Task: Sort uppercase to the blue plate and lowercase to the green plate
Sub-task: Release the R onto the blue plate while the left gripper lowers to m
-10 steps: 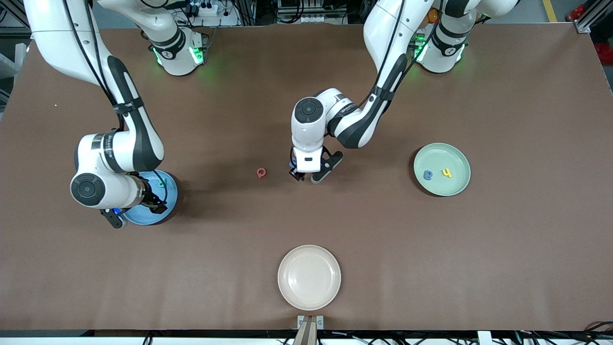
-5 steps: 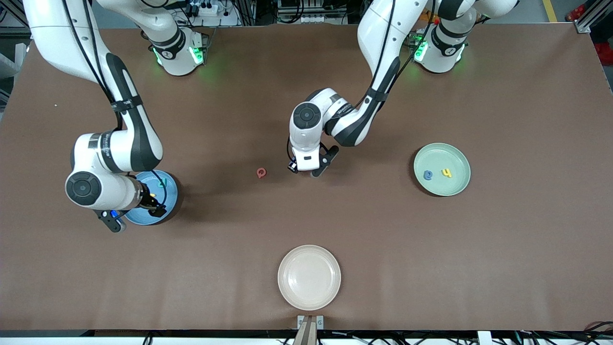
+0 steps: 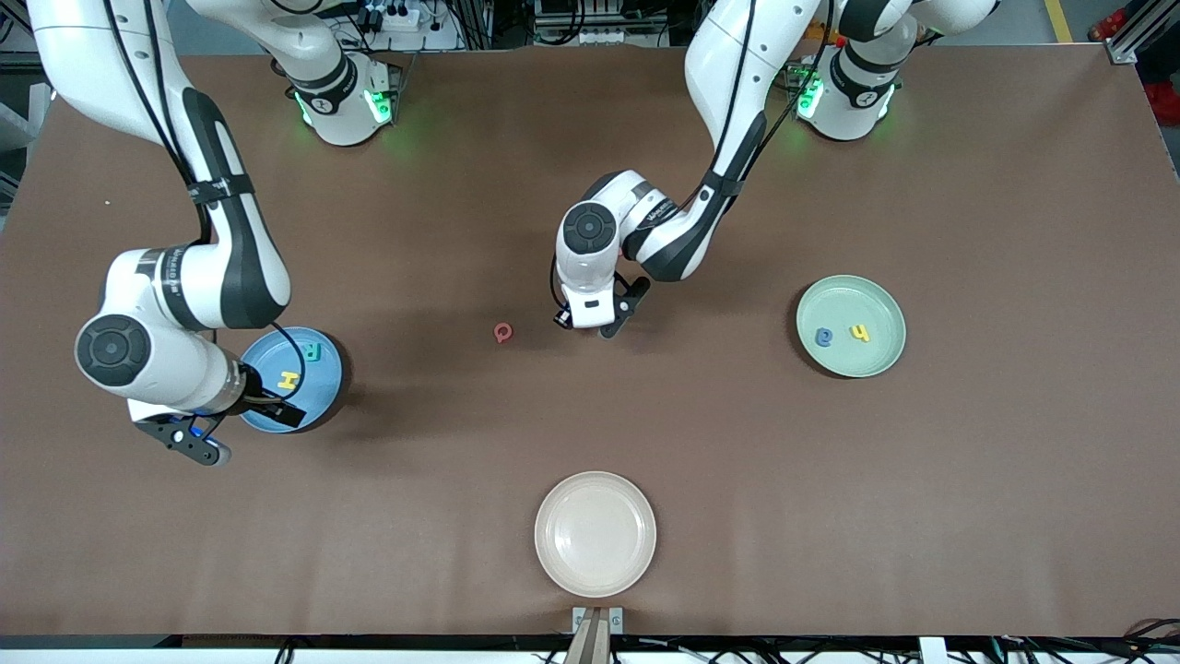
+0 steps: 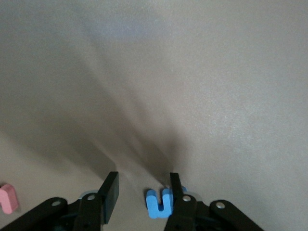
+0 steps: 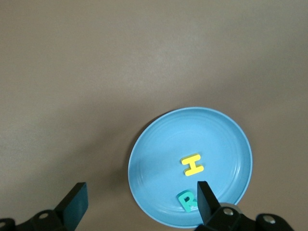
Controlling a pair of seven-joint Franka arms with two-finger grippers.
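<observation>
1. Front: yellow foam H (image 3: 289, 379) and teal foam R (image 3: 312, 351) lie on the round sky-blue plate (image 3: 318, 398); small red foam Q (image 3: 502, 332) lies mid-counter.
2. Left wrist: left gripper (image 4: 143, 192), jaws half open at a small blue foam letter (image 4: 159, 204).
3. Right wrist: right gripper (image 5: 139, 198), jaws spread, over the plate's edge.

left gripper (image 4: 142, 188) low over the brown counter (image 4: 192, 72), jaws apart; blue foam letter (image 4: 158, 204) against one finger; pink piece (image 4: 7, 198) at the frame edge.

Yellow H (image 3: 289, 379) and teal R (image 3: 312, 352) lie flat in the blue plate (image 3: 323, 398)
</observation>
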